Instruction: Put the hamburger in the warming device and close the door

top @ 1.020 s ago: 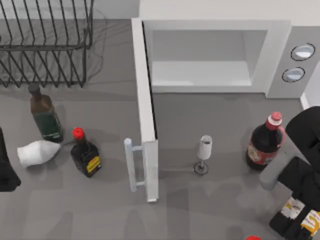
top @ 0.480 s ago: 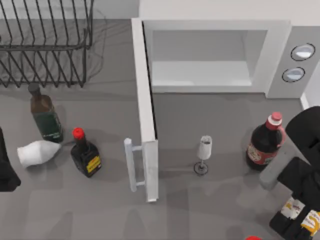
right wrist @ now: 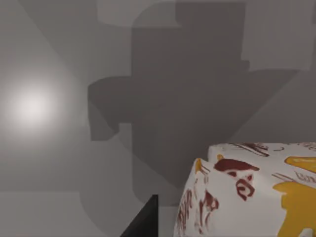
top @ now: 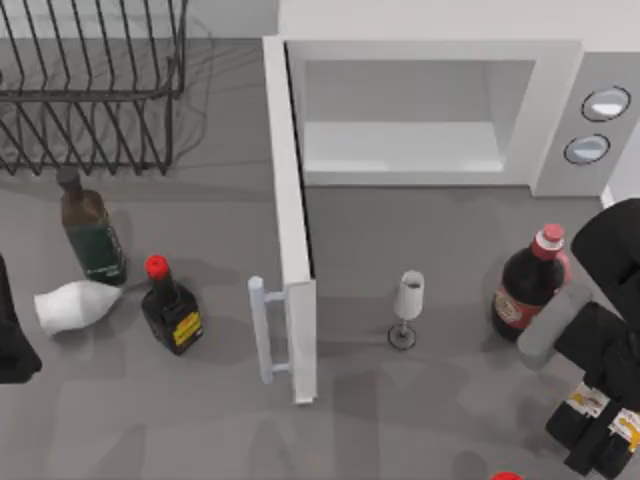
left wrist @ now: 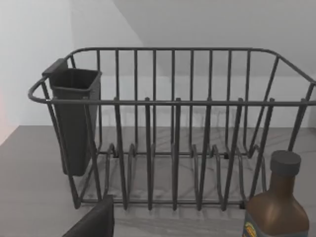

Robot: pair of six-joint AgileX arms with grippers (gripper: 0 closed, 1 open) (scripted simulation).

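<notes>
The right gripper [top: 600, 425] sits at the near right corner of the table [top: 420, 250], and the hamburger [top: 603, 415] is there with it: in the top view white and yellow-printed patches of wrapper show between black gripper parts, and the right wrist view has the crumpled wrapper [right wrist: 256, 190] close up, above the grey tabletop with a shadow beneath. It looks pinched between the fingers, which seem narrowed on the bundle, though the pads themselves are hidden, so that is a judgement.

The microwave [top: 440, 110] stands at the far side with its cavity bare, and the door [top: 292, 230] is swung fully open toward the near side, its white bar handle [top: 262, 330] on the left face.

The burger should be light and soft (paper over bread), so a firm squeeze would crush it and a loose one let the slick wrapper slide. Taking it across its middle, where the bundle is widest, seems safest.

Between gripper and cavity stand a dark red-capped bottle [top: 530, 285] just to its far left and a small wine glass [top: 406, 310] further left, both easy to knock.

The left arm [top: 12, 330] is parked at the left edge; its wrist view faces the black wire dish rack [left wrist: 173, 138] and a brown bottle [left wrist: 279, 207], and I cannot tell how its fingers stand.
</notes>
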